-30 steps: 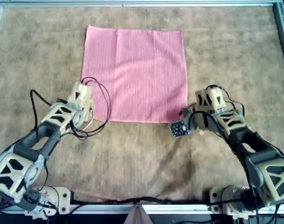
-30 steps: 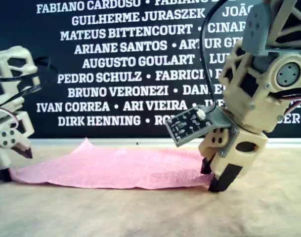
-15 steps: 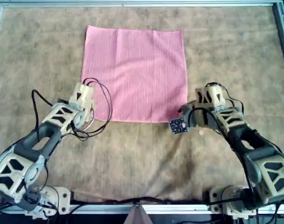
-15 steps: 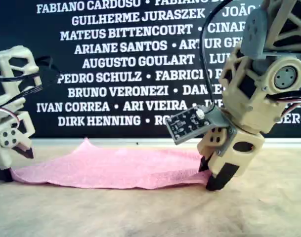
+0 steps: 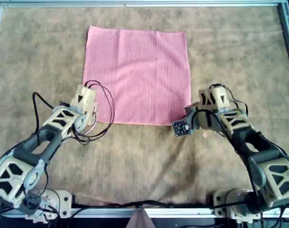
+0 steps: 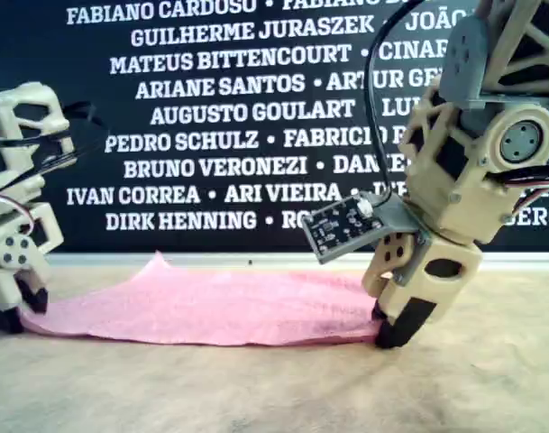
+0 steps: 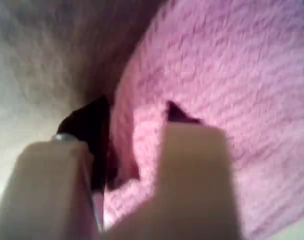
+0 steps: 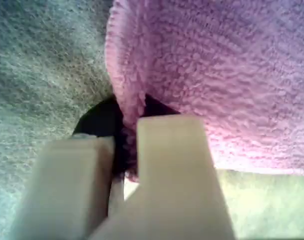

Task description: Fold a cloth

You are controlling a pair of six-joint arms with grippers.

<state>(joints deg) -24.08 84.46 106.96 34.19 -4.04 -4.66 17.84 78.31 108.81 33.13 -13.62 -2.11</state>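
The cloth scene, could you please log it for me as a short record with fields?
cloth: pink cloth, flat on the brown mat
left gripper: fingers around the cloth's near corner, overhead view's left
right gripper: fingers pinching the near corner on the overhead view's right
fold: not yet begun
backdrop: dark banner with white names

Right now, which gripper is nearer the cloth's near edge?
Neither: the left gripper and the right gripper are each at a near corner of the cloth.
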